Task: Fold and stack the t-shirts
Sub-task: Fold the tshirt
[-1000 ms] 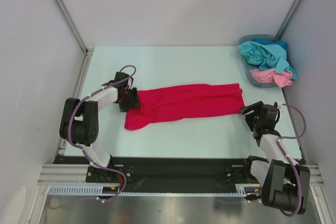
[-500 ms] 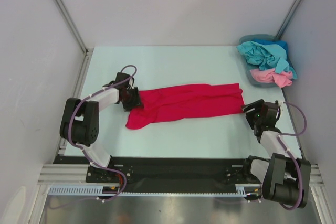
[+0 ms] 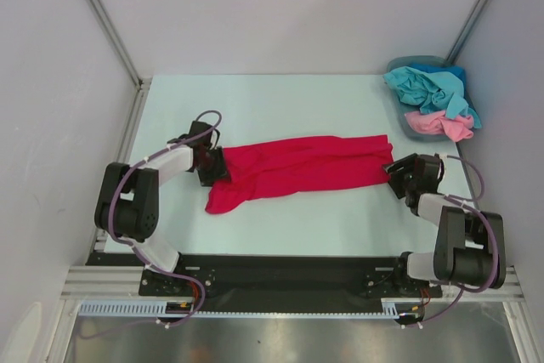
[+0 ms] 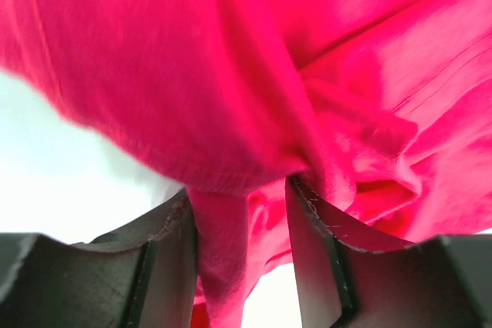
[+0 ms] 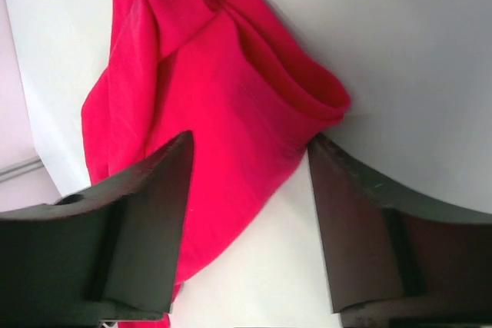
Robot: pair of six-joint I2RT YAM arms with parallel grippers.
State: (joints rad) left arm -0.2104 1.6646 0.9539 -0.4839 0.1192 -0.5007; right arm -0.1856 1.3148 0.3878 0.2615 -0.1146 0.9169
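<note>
A crimson red t-shirt (image 3: 306,163) lies folded into a long band across the middle of the table. My left gripper (image 3: 217,167) is at its left end. In the left wrist view a bunched fold of the red shirt (image 4: 192,74) hangs between the fingers of my left gripper (image 4: 238,193), with a gap still showing beside the right finger. My right gripper (image 3: 393,167) is at the band's right end. Its wrist view shows the gripper (image 5: 250,144) open, straddling the shirt's corner (image 5: 207,74) without pinching it. A teal-blue t-shirt (image 3: 425,87) and a light pink one (image 3: 438,125) lie crumpled at the back right.
The teal and pink shirts fill a blue-grey plastic basket (image 3: 401,65) at the table's back right corner. White walls with metal posts close in the left, back and right sides. Both arm bases stand at the near edge.
My right gripper has moved up and left onto the red shirt's right end. The left gripper has barely moved, still at the left end. Both pairs of jaws have narrowed.
</note>
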